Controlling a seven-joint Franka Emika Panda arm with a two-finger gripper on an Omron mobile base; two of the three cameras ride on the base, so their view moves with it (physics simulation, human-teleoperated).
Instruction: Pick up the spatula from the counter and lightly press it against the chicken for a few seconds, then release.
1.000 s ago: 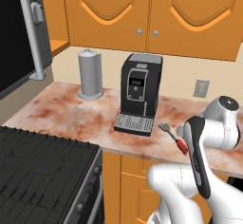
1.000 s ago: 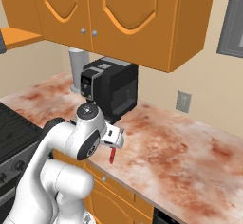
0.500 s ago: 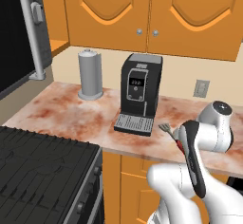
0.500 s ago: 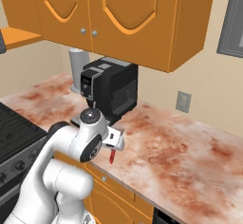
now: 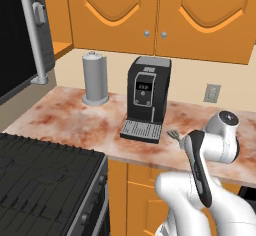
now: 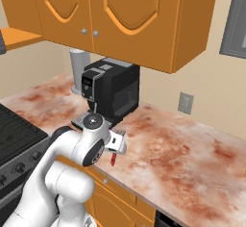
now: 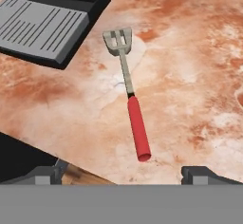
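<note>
Marbled table, coffee machine drip tray at its edge. spatula lies flat just beside the tray. Likely light and stiff, with a thin shank. Best grab: red handle, mid-length. fingers wide open, empty, near the handle end.

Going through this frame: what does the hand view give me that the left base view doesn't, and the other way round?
Hand view adds: the spatula at full length, lying free on the counter, its red handle pointing toward the open gripper.
Left base view adds: the grey canister, wall outlet and cabinet doors.
Shared: the coffee machine's drip tray, the spatula's slotted head and the marbled counter.
</note>
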